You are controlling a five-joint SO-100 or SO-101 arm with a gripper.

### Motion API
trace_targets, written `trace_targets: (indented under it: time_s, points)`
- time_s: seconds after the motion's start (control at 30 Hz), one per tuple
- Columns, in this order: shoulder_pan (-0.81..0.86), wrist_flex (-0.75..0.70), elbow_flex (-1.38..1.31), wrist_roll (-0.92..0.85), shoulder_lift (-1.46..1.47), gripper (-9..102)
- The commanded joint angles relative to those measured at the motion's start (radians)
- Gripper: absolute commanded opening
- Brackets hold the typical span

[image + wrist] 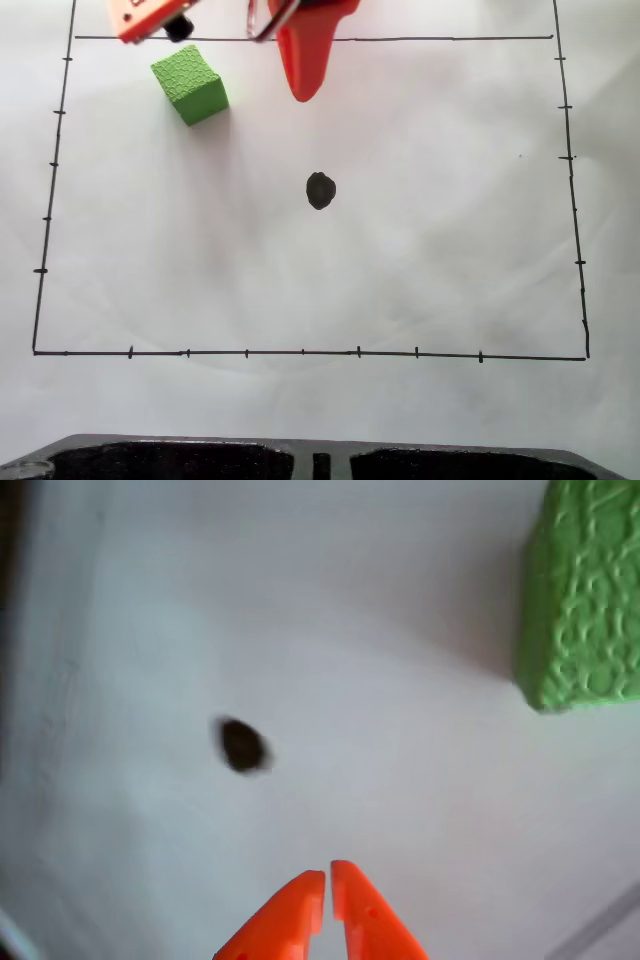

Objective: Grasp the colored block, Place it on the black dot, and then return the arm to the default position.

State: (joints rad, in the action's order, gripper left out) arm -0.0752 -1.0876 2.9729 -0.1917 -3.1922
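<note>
The colored block (190,84) is a green pebbled cube lying on the white paper at the upper left in the fixed view; in the wrist view the block (585,600) sits at the right edge. The black dot (320,190) is bare near the paper's middle, and the dot (241,745) appears left of centre in the wrist view. The orange arm comes in from the top edge; its gripper (304,92) points down, right of the block and above the dot. In the wrist view the gripper (328,875) is shut, tips together, with nothing held.
A thin black rectangle (300,352) with tick marks frames the white paper. A black tray-like object (320,462) lies along the bottom edge of the fixed view. Another orange arm part (150,18) sits above the block.
</note>
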Motion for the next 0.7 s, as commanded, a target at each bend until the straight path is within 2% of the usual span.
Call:
trace_targets:
  time_s: [0.0, 0.2, 0.5, 0.67]
  points:
    - [0.002, -0.026, -0.121, -0.034, 0.101, 0]
    - [0.02, -0.144, -0.331, -0.109, 0.262, 0]
    - [0.161, -0.365, -0.535, -0.408, 0.403, 0]
    - [0.247, -0.364, -0.545, -0.345, 0.43, 0]
